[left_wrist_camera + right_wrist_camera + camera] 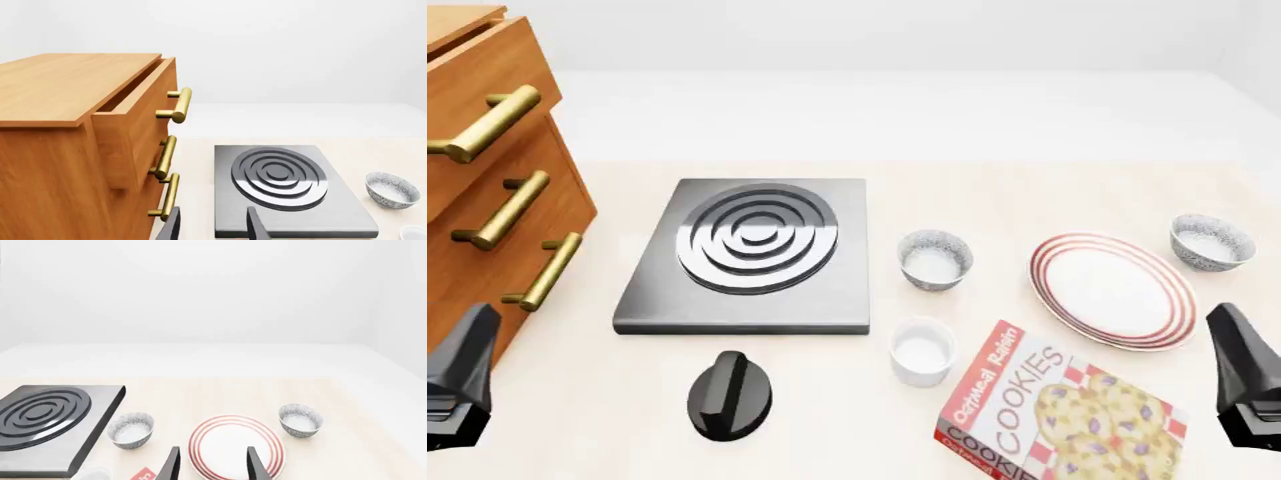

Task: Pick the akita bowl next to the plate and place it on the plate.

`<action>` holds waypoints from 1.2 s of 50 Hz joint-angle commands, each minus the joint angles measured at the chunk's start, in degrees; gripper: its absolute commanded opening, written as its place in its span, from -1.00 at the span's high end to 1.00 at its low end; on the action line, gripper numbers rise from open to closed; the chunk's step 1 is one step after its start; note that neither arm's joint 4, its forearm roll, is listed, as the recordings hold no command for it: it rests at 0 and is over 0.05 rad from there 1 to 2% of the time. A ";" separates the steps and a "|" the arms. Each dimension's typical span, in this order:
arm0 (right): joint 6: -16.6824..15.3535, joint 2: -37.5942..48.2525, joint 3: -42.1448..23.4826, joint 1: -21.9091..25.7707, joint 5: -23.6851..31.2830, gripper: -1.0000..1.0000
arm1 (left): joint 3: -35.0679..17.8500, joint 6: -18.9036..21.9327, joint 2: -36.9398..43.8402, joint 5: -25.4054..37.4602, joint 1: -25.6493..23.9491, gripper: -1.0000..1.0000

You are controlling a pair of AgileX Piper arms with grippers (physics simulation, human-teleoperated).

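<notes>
Target bowl: the speckled bowl (1212, 241) sits on the tabletop (988, 190) just beside the plate's far right rim, apart from it; this one looks closest to the plate.
Other bowl: a twin bowl (936, 259) stands between the stove plate (751, 252) and the plate, a little farther off.
Plate: the red-ringed plate (1114, 289) lies flat, with nothing on it.
Contents: both bowls look empty, white inside; the plain white cup (921, 350) near the cookie box (1054, 412) also looks empty.
Handling: probably stiff, light, glazed and slippery, breakable if dropped; best taken by pinching the rim wall, one finger inside and one outside.
Right claw: the right claw (212, 464) is spread, holding nothing, well short of the bowl.
Left claw: the left claw (215, 226) is spread and idle, near the wooden drawers (80, 145).
</notes>
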 commanded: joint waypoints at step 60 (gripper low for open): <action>-2.15 6.86 -9.80 -0.16 0.88 -1.00 | -0.15 0.00 0.26 -0.07 0.00 -1.00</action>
